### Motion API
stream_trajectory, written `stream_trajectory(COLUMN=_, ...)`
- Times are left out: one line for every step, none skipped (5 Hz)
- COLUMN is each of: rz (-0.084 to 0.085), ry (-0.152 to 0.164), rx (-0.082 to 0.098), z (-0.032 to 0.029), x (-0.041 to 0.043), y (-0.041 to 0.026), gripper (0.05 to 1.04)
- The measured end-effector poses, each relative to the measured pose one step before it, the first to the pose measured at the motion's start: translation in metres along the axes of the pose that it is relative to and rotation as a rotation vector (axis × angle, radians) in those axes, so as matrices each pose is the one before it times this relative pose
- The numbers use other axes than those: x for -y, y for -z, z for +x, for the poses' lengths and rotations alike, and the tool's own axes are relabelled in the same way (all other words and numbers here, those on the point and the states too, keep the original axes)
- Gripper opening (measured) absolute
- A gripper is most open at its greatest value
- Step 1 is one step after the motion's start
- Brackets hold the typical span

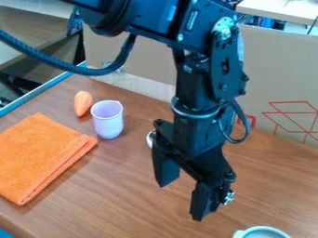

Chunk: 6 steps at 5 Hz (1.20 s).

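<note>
"Where's the gripper (180,201)?"
"Hanging over the table (124,190), fingers parted, nothing between them. A shiny rounded thing (150,139) sits partly hidden behind it."
"And handling?"
"The smooth lilac cup (107,122), beside the orange carrot (82,103), looks rigid; a light, level squeeze would suit it. The folded, fuzzy cloth (40,158) would want a pinched edge."

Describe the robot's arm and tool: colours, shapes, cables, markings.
The arm is black, with rounded joints, angular plates, silver screws and small pale print. A thick braided dark cable and a thinner cable run outside it. The black tool has two blocky fingers.
</note>
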<state>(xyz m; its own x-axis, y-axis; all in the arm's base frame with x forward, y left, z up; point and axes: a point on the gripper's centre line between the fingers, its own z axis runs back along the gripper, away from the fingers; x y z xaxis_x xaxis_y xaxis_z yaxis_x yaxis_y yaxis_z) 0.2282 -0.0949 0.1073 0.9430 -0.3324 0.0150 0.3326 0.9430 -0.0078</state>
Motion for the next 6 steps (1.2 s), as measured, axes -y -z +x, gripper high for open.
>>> stream_trajectory(rz=-0.0004, ry=-0.0023, rx=-0.0185, z=-0.00213, x=0.00008, y=0.00437, gripper=1.007)
stream_trajectory(rz=-0.0157, ry=0.0389, rx=0.0057, z=-0.00677, x=0.01752, y=0.00083, gripper=1.008)
stream_trajectory(rz=-0.0133, ry=0.0647, rx=0.0424, z=-0.00212, x=0.02397, y=-0.00483, gripper=1.007)
stream_trajectory(rz=-0.0165, ry=0.025, rx=-0.0358, z=-0.00807, x=0.01991, y=0.00074, gripper=1.007)
stream_trajectory(rz=-0.0399, ry=-0.0048, rx=-0.0549, z=0.00274, x=0.02891, y=0.01151, gripper=1.007)
stream_trajectory(rz=-0.0192, ry=-0.028, rx=-0.0459, z=0.00079, x=0.02659, y=0.01121, gripper=1.007)
